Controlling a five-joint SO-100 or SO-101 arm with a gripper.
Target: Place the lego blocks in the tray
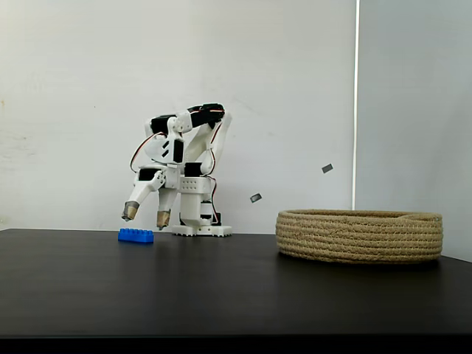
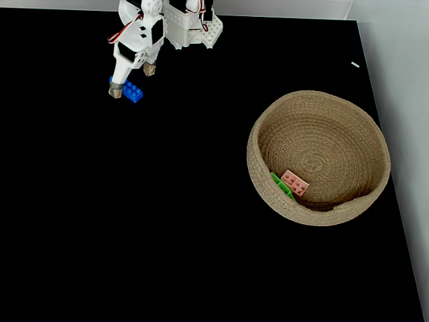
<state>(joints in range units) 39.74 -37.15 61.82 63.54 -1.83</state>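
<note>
Green (image 2: 280, 185) and pale pink (image 2: 295, 182) studded bricks already lie inside your coiled tan rope tray (image 2: 362, 127); the blue brick (image 1: 136, 235) remains outside, beneath your spread, empty fingers (image 1: 147, 214).

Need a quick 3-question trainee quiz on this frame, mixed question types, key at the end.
1. True or false: the blue brick already lies inside the rope basket.
2. Which bricks lie in the basket in the fixed view from above? A) pink brick and green brick B) blue and pink C) none
3. Fill in: in the side-on fixed view the gripper hangs with fingers spread just above the ____ brick.

Key:
1. False; it sits on the black table, by the arm's base.
2. A
3. blue
</note>
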